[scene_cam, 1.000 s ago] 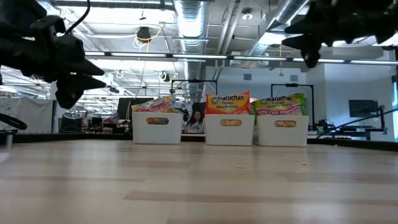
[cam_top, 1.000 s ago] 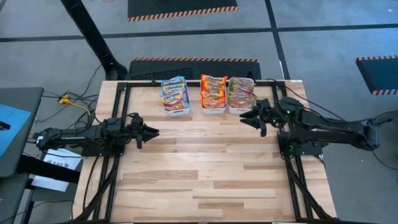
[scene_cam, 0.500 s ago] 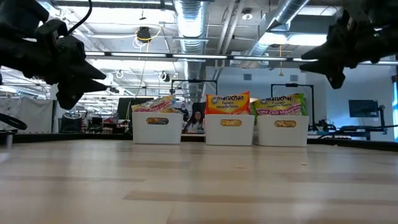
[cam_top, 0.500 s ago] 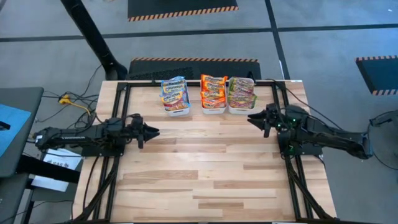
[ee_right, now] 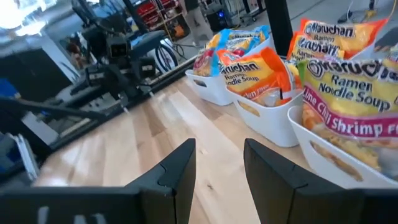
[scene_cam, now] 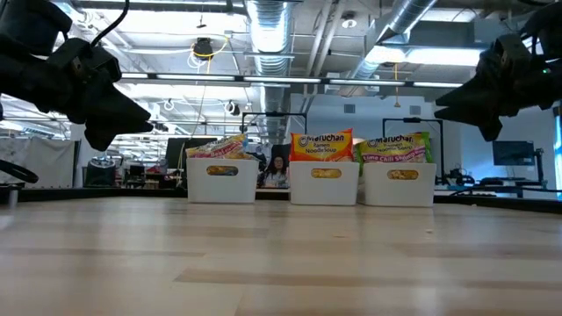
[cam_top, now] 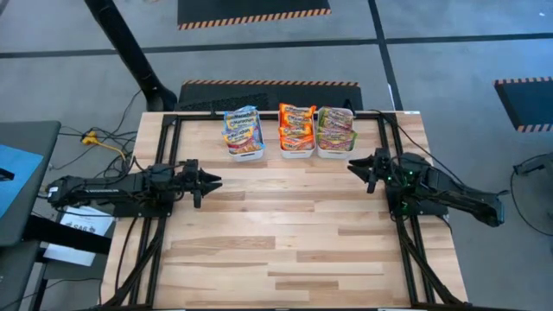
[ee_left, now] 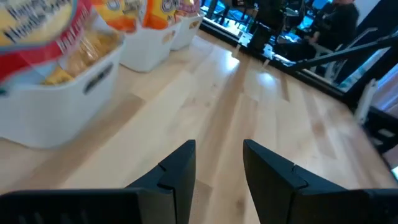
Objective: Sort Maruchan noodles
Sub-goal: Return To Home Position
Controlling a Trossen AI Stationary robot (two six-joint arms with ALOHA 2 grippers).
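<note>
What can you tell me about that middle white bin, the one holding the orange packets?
The middle bin is a white rectangular tub, plastic by its look, with a slot handle cut in its front wall. It stands upright at the far side of the wooden table, a narrow gap from the right bin and farther from the left bin. Orange Maruchan packets stand in it, rising above its rim. Only they and the table touch it.

I worked in a robotics lab or workshop. Above my bench (cam_top: 285,233) ran exposed ceiling ducts (scene_cam: 272,22) and strip lights (scene_cam: 395,54). Behind it stood a monitor (scene_cam: 512,152), and hazard-striped mats (cam_top: 251,10) lay on the grey floor (cam_top: 449,69).
</note>
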